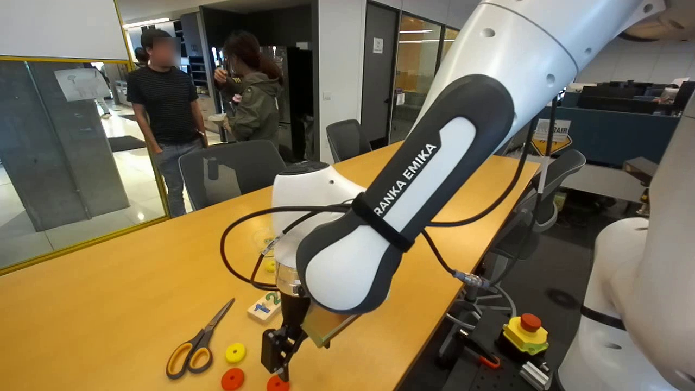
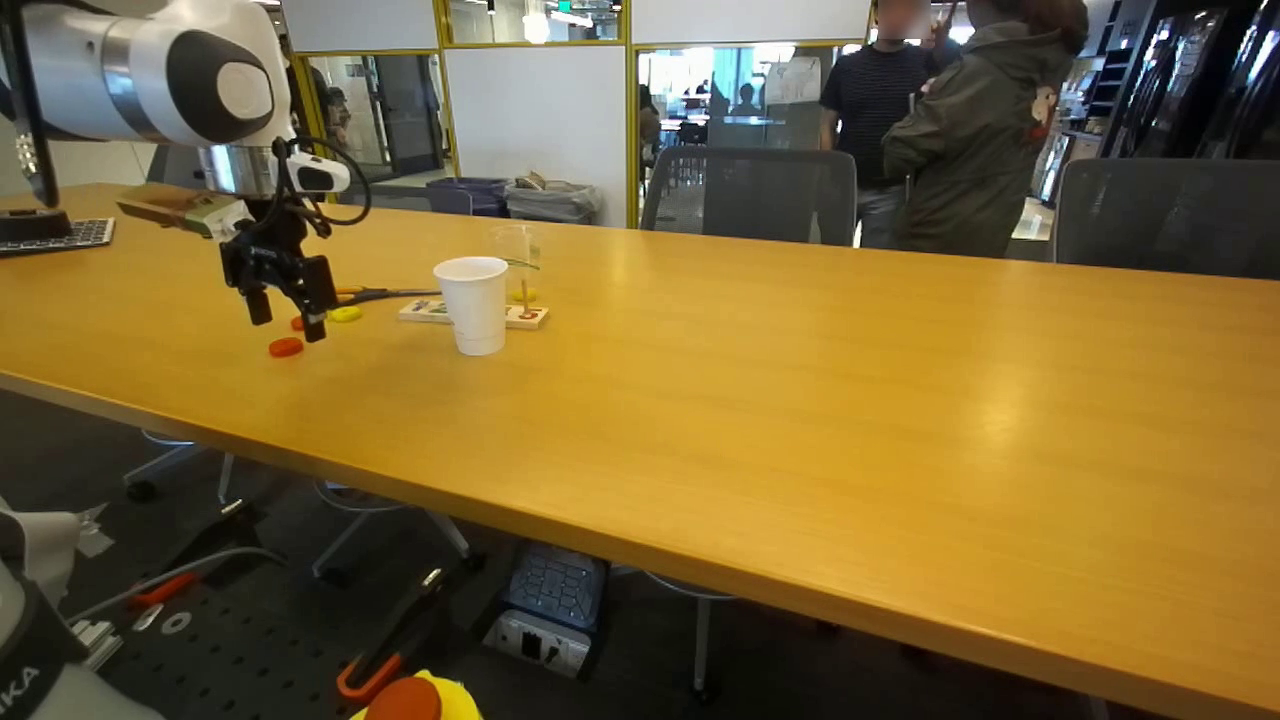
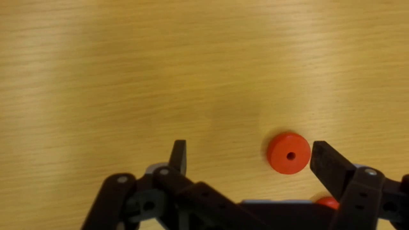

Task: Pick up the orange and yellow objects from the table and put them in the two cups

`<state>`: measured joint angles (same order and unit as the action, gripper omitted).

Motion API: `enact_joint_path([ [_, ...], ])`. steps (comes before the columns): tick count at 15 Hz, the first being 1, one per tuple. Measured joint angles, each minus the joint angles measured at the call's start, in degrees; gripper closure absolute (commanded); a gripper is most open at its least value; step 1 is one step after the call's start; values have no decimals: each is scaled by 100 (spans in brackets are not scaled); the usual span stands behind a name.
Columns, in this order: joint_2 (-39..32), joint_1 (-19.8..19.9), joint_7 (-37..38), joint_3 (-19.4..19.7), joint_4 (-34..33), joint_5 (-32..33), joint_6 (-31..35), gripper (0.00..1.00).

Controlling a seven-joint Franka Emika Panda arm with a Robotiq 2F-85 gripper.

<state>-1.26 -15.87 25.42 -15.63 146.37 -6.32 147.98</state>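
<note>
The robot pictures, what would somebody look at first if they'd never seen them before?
Probably the big white robot arm, stretched over the wooden table in an exterior view. Next, perhaps, the bright red-orange disc in the wrist view, below and right of the middle, showing between the jaws of the open black pincer. The plain white cup, standing upright left of the middle in an exterior view, would likely catch the eye too.

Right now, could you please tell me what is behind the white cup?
An exterior view shows a wooden board, its middle covered, plus a yellow disc and a clear cup farther back.
</note>
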Motion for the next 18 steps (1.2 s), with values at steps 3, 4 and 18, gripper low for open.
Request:
enact_joint_path([
  [3, 156, -76, -209, -140, 218, -222, 221, 0],
  [4, 162, -106, -225, -178, 249, -232, 265, 0],
  [18, -567, -230, 1200, -174, -108, 1539, 507, 0],
])
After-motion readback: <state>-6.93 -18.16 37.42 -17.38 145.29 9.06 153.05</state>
